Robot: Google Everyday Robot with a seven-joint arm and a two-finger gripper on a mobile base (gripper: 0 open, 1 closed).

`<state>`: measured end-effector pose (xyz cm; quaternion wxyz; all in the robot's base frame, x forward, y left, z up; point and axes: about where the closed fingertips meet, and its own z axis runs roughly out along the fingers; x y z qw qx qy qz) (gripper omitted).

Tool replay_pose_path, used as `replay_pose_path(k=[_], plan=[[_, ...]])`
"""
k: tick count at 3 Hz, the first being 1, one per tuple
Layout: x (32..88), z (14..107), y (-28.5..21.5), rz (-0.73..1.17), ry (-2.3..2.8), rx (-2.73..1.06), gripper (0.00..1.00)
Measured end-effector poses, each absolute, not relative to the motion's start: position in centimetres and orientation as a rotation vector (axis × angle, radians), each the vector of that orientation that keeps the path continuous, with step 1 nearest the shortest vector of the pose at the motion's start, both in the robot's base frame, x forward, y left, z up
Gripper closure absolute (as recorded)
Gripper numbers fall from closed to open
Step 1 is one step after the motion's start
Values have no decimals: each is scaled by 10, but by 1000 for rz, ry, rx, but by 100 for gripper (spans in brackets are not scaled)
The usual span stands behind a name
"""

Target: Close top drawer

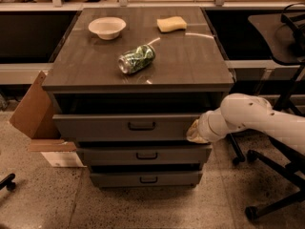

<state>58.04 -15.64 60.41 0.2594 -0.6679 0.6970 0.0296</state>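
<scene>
The top drawer (109, 126) of the grey-brown cabinet stands pulled out a short way, its dark interior showing as a narrow gap under the cabinet top. Its dark bar handle (141, 126) sits at the centre of the front. My gripper (194, 130) is at the end of the white arm (252, 119) that reaches in from the right. It rests against the right end of the drawer front.
On the cabinet top (190, 70) lie a white bowl (107, 27), a yellow sponge (171, 24) and a crushed green can (137, 58). Two shorter drawers (147, 155) sit below. A cardboard box (32, 109) stands at left; office chair bases (271, 185) at right.
</scene>
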Motion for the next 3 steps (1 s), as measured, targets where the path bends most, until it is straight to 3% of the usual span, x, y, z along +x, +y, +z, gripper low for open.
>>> replay_pose_path(k=[3], plan=[[605, 600, -156, 85, 1869, -1797, 100]])
